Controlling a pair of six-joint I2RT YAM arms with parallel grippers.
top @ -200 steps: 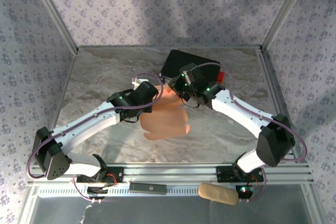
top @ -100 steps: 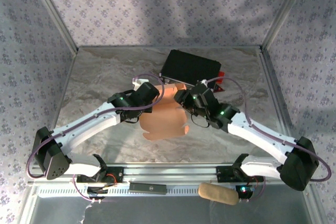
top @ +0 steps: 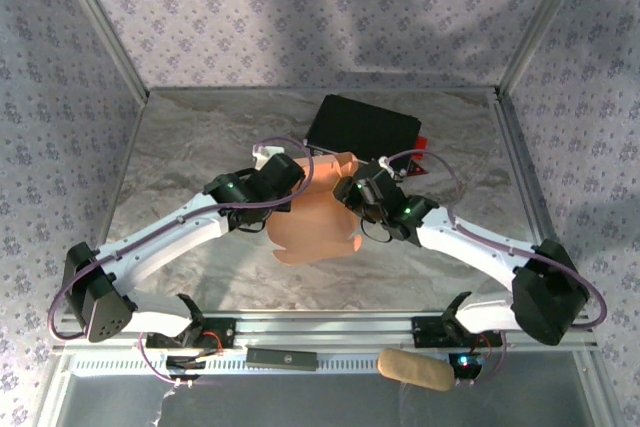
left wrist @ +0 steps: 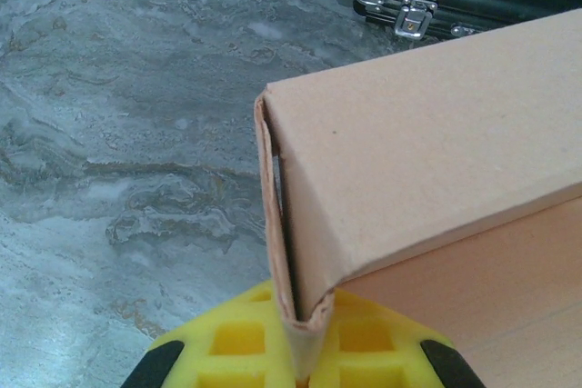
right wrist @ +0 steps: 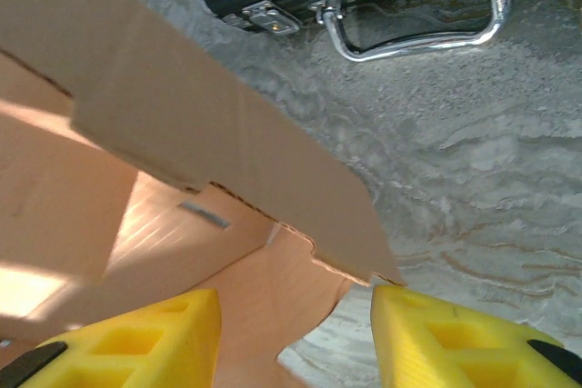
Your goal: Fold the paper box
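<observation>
The paper box (top: pixel 312 222) is salmon-pink cardboard, partly folded, held up above the middle of the table. My left gripper (top: pixel 293 185) is at its left edge. In the left wrist view the yellow fingers (left wrist: pixel 238 338) are shut on a doubled cardboard edge of the box (left wrist: pixel 427 134), left gripper (left wrist: pixel 305 320). My right gripper (top: pixel 348 190) is at the box's right side. In the right wrist view it stands open (right wrist: pixel 293 306), a pink flap (right wrist: pixel 209 134) hangs just above the jaws, and its corner touches the right fingertip (right wrist: pixel 386 297).
A black hard case (top: pixel 360 127) with metal latches and a handle (right wrist: pixel 414 29) lies behind the box, a red piece (top: pixel 423 143) at its right end. A beige roll (top: pixel 415 369) and a dark bar (top: pixel 282 357) lie beyond the near rail.
My right gripper has let go and opened, dropping from the box's upper edge to its right side. The left gripper has kept its grip and place.
</observation>
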